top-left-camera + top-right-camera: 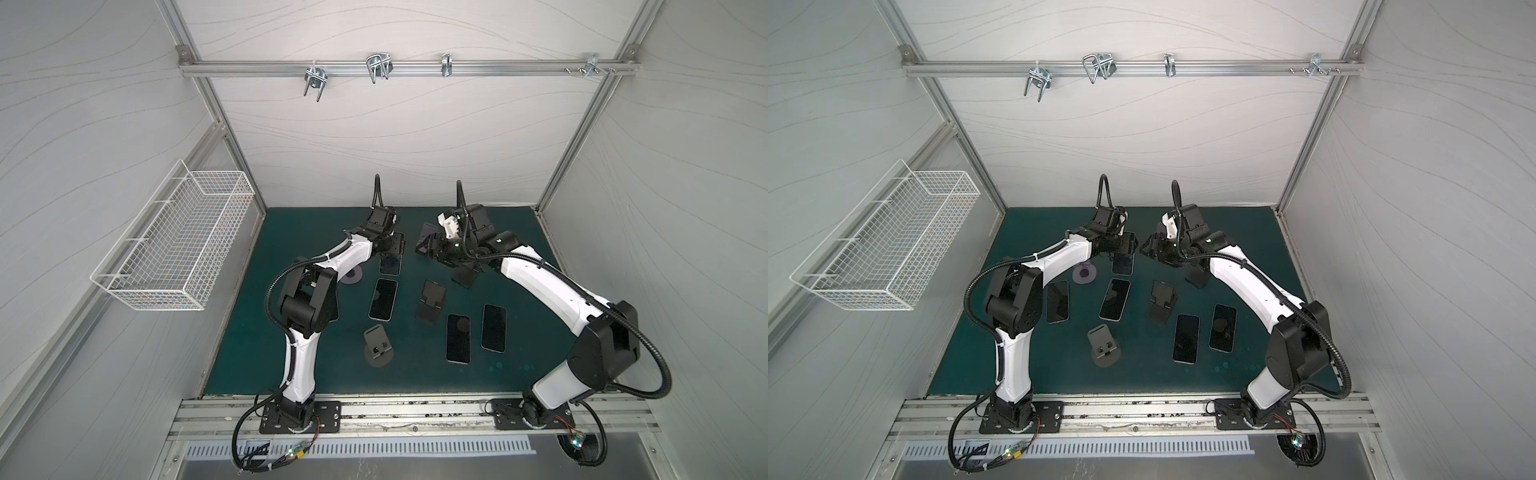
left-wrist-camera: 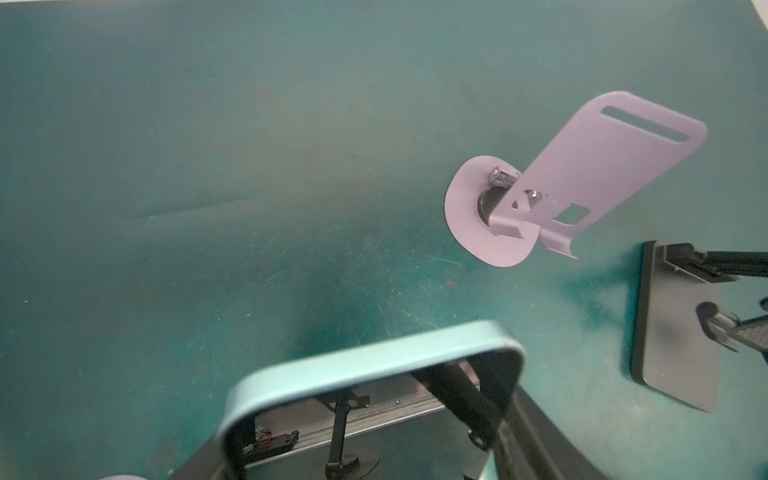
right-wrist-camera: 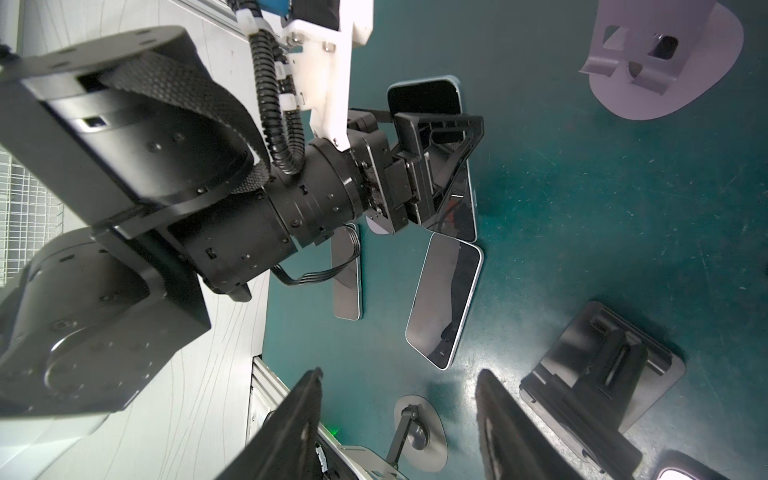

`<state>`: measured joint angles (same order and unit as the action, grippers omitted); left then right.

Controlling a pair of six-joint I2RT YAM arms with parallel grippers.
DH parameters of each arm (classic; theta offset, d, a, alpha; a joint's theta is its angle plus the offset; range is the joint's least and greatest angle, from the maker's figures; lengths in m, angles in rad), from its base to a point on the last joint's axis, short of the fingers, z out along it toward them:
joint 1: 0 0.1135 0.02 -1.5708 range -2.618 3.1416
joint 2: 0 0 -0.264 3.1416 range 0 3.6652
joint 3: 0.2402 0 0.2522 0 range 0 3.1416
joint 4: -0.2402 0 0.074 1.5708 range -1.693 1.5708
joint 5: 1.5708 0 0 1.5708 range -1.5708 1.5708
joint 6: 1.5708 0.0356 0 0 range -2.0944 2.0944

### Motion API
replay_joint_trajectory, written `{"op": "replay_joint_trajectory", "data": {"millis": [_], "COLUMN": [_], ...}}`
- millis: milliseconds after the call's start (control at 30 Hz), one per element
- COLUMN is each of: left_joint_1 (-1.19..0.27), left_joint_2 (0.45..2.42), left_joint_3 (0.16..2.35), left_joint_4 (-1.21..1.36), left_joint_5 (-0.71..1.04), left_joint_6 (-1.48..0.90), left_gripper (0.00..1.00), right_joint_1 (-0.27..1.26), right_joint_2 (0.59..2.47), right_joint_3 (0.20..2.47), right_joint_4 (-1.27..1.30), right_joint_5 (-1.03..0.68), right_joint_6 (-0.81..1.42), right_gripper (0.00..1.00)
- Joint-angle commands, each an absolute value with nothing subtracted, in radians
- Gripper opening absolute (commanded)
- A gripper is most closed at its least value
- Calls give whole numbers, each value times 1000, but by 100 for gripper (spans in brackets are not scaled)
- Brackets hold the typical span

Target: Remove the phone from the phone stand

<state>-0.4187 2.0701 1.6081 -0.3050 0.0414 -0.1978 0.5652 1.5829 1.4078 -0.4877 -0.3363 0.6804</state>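
1. a grey stand (image 1: 1104, 345) sits near the front of the green mat (image 1: 1246, 249).
2. just behind it lies the middle phone (image 1: 1114, 299), with the left phone (image 1: 1057, 302) further left.
3. to its right lie the near phone (image 1: 1185, 338) and the right phone (image 1: 1222, 328), side by side.
4. behind it to the right stands a black stand (image 1: 1162, 301).
5. far behind it, the left gripper (image 1: 1128, 245) covers one end of the far phone (image 1: 1123, 266), close to the right gripper (image 1: 1147, 246).
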Motion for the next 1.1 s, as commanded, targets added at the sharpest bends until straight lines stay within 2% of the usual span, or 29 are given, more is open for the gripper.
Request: {"op": "replay_joint_trajectory", "data": {"millis": [0, 1067], "left_joint_1": [-412, -383], "left_joint_2": [2084, 2231], "left_joint_3": [1673, 1807], "left_joint_4": [-261, -288], "left_joint_5": [54, 64], "left_joint_6": [-209, -231], "left_gripper": [56, 56], "right_joint_1": [560, 515], "right_joint_2": [1605, 1760], "right_joint_3": [1438, 1524], "right_joint_4": [-496, -545], "right_joint_5": [-361, -465], "right_joint_6": [667, 626], "right_gripper": [61, 61]}}
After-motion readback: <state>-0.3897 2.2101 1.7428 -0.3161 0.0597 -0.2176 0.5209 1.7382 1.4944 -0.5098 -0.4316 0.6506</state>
